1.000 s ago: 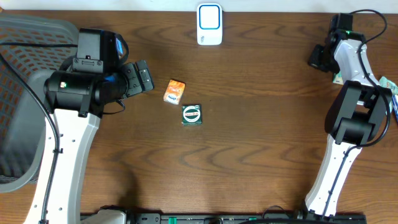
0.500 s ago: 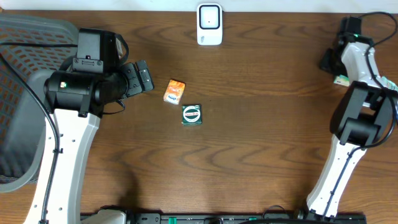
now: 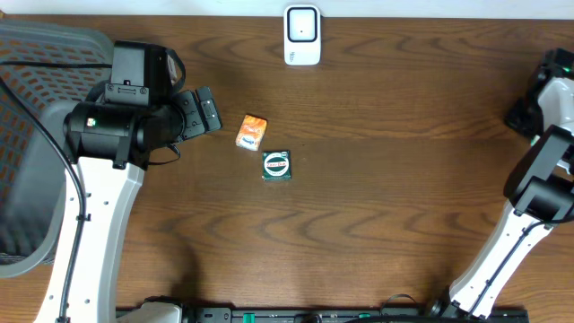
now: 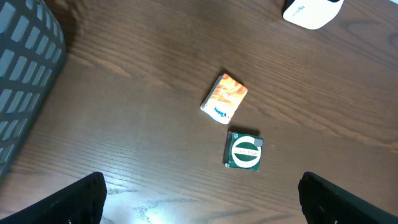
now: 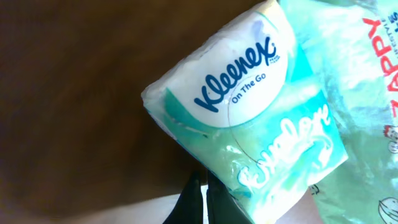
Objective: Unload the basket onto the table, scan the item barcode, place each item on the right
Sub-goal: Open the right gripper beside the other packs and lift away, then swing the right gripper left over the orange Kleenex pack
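A small orange packet (image 3: 252,132) (image 4: 224,98) and a green square item with a round label (image 3: 277,166) (image 4: 244,150) lie on the wooden table. My left gripper (image 3: 204,111) (image 4: 200,186) hovers open to their left, nothing between its fingers. A white scanner with a blue panel (image 3: 302,34) (image 4: 311,11) stands at the back centre. My right gripper (image 5: 203,193) is shut, its tips against the lower edge of a teal Kleenex tissue pack (image 5: 249,118); nothing shows between the fingers. In the overhead view the right arm (image 3: 543,117) is at the far right edge.
A grey plastic basket (image 3: 36,135) (image 4: 25,74) stands at the left of the table behind the left arm. A second pale green wrapped pack with red lettering (image 5: 367,93) lies beside the Kleenex pack.
The right arm has swung rightward to the table's right edge. The left arm and the two items in the middle have not moved.
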